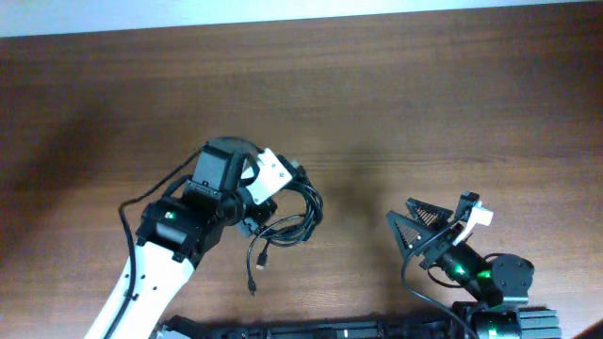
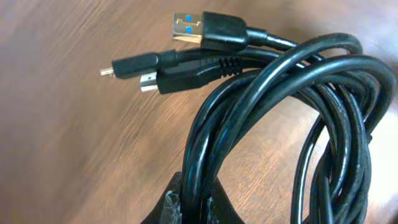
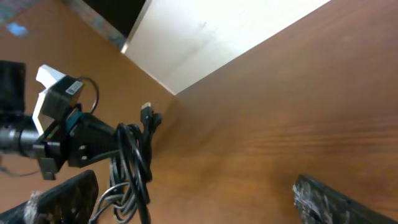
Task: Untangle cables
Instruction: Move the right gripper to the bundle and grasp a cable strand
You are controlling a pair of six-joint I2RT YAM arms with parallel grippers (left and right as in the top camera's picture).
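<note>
Right now the left end effector is clamping shut on the bundle of thin black flexible cables, just left of centre in the overhead frame. One loose plug end is trailing toward the bottom edge over the brown wooden table. In the left wrist view, a wide metal-shelled plug with a blue insert and two smaller plugs are fanning out at the upper left, while the loops are crossing over one another at the right. The right end effector is sitting at the lower right of the overhead frame, jaws spread wide and holding nothing, well apart from the bundle. Doing this step well probably means keeping the left grip firm, bringing the right end effector to a single plug end rather than the coil, and drawing that cord out slowly along its own loop, so the crossings are loosening instead of cinching tight.
</note>
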